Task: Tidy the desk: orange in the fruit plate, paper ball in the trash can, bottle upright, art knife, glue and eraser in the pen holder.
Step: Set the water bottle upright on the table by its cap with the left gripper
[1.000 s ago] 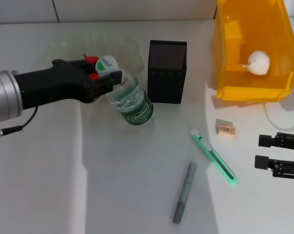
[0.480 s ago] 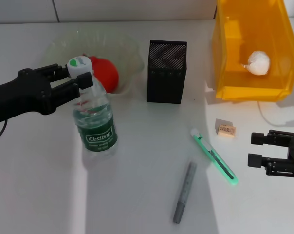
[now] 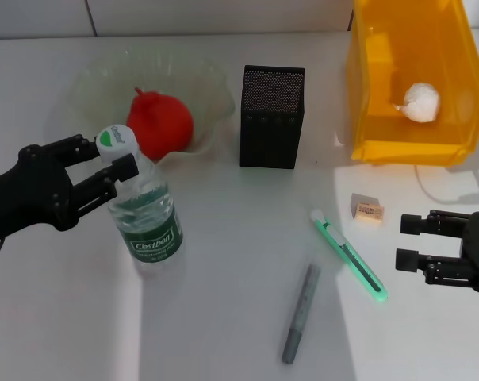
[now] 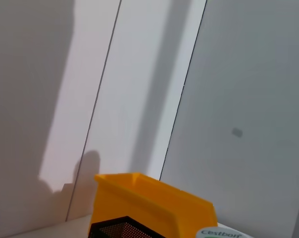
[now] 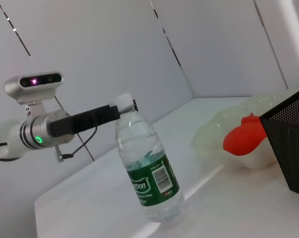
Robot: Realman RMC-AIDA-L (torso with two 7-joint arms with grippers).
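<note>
**Bottle held at the cap; right arm idle**

The left claw reaches in from 9 o'clock and is closed on the white cap of the bottle. The bottle stands on the desk, tilted slightly, at 6 o'clock from the fruit plate and well apart from the pen holder. The right wrist view shows the bottle with its base on the desk.

The orange lies inside the fruit plate. The paper ball lies inside the trash can, at 3 o'clock from the pen holder.

The eraser lies on the desk at 6 o'clock from the trash can. The green art knife lies just beside it at 7 o'clock. A grey pen lies at 8 o'clock from the knife.

The right claw sits at the desk's 3 o'clock edge, fingers parted, holding nothing, near the eraser.
</note>
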